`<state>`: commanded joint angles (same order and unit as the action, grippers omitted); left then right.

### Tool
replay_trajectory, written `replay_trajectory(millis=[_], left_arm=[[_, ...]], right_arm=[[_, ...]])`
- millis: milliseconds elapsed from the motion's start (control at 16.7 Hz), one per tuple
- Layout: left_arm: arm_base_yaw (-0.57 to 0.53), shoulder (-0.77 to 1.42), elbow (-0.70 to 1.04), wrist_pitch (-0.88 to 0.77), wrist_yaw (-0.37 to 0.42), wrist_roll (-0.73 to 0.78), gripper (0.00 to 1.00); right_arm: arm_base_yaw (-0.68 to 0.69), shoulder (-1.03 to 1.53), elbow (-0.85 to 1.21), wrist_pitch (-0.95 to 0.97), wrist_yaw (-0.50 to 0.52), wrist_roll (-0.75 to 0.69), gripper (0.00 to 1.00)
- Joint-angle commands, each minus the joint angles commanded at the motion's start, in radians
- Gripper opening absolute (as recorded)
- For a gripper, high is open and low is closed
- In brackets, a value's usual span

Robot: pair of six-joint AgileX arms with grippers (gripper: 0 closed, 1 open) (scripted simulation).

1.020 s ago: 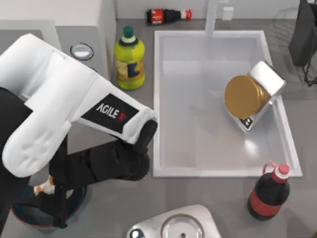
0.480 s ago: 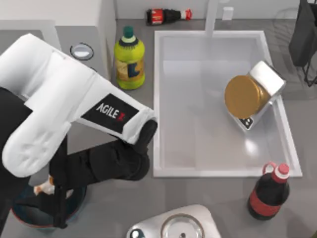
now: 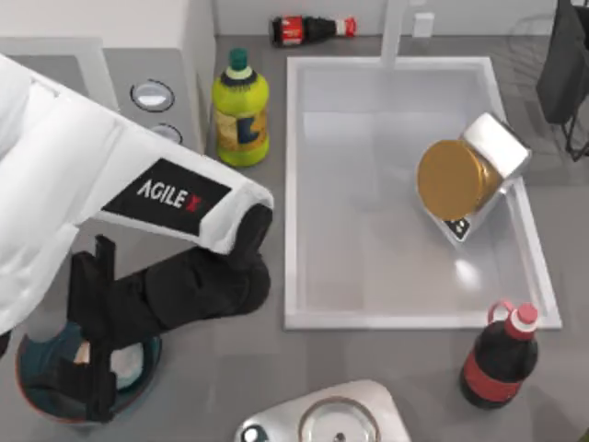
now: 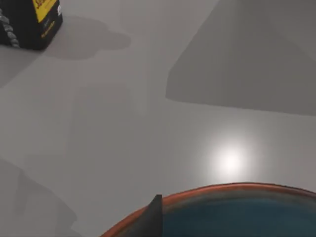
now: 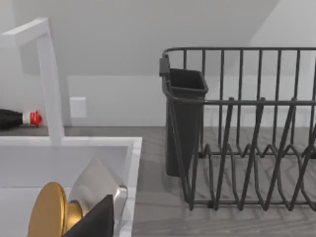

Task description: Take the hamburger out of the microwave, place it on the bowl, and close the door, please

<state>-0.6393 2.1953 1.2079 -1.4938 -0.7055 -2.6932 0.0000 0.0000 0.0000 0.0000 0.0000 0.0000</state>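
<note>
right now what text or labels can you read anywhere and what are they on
"AGILE X", white letters on a black patch on the left arm in the top view.
Yellow bottle: dark label, too blurred to read.
Red labels on the lying cola bottle and the standing cola bottle: unreadable.
Dark container in the left wrist view: yellow print, illegible.

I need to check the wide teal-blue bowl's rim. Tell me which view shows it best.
The left wrist view: the wide teal-blue bowl shows its reddish-brown rim up close, though only in part. In the top view the bowl lies partly under the left arm. The right wrist view faces the sink and rack instead.
</note>
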Motion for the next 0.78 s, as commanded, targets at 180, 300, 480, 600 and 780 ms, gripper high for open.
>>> replay_trajectory(millis=[180,300,480,600,780], left_arm=[[0.052,-0.178,-0.098,0.121,0.057,0.218,1.00],[0.096,-0.333,-0.181,0.223,0.106,0.413,1.00],[0.173,-0.607,-0.326,0.403,0.190,0.766,1.00],[0.229,-0.808,-0.433,0.536,0.253,1.028,1.00],[0.319,-1.118,-0.602,0.745,0.352,1.438,1.00]], right_arm=[[0.000,0.000,0.000,0.000,0.000,0.000,1.00],[0.000,0.000,0.000,0.000,0.000,0.000,1.00],[0.000,0.000,0.000,0.000,0.000,0.000,1.00],[0.000,0.000,0.000,0.000,0.000,0.000,1.00],[0.000,0.000,0.000,0.000,0.000,0.000,1.00]])
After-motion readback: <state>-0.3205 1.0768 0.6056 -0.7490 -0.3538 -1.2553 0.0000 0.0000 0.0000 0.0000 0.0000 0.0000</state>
